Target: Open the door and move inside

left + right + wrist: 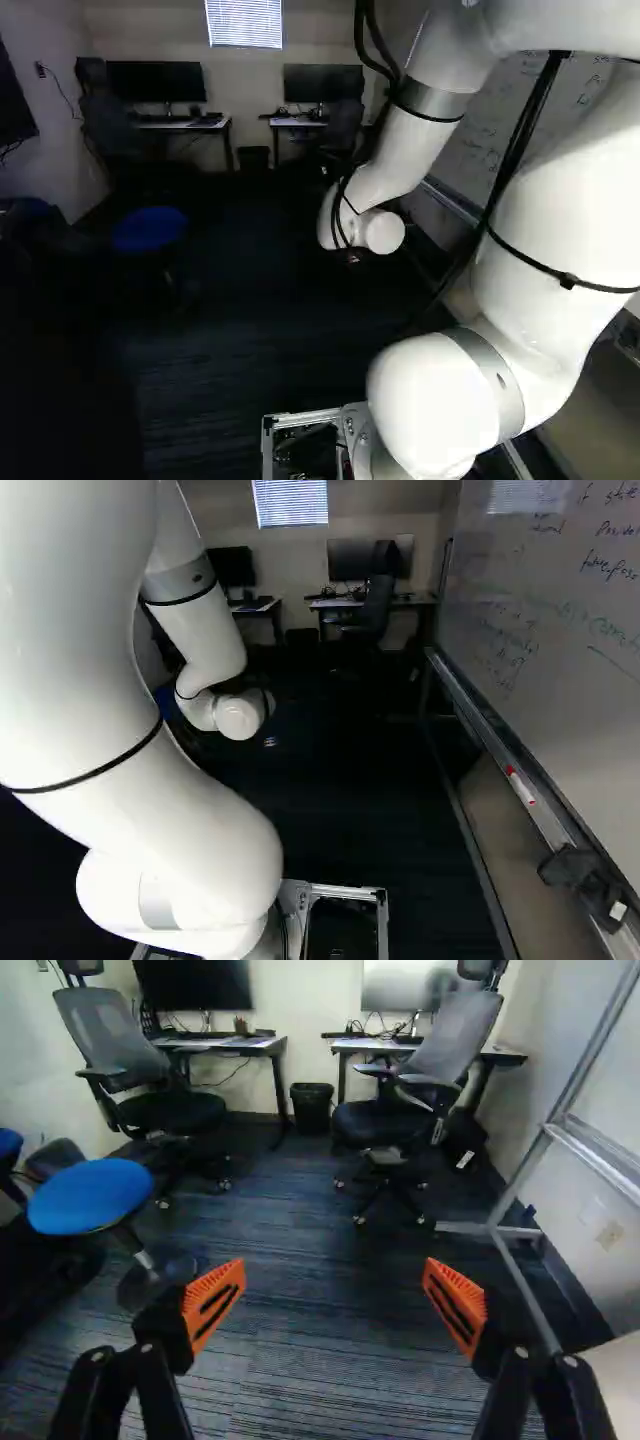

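Observation:
Below the white wrist in the left base view, only a little of the dark gripper (pixel 352 257) shows against the dark floor. In the wrist view the gripper (pixel 334 1285) stands wide open, its two orange pads far apart with only carpet (pixel 330 1350) visible between and ahead of them. No door, door frame or handle can be made out in any view.
Ahead stand two desks (pixel 235 1043) with monitors, two office chairs (pixel 165 1100) and a bin (pixel 312 1107). A blue stool (pixel 90 1197) is on the left. A whiteboard (pixel 560 630) on a metal stand (pixel 520 1175) runs along the right.

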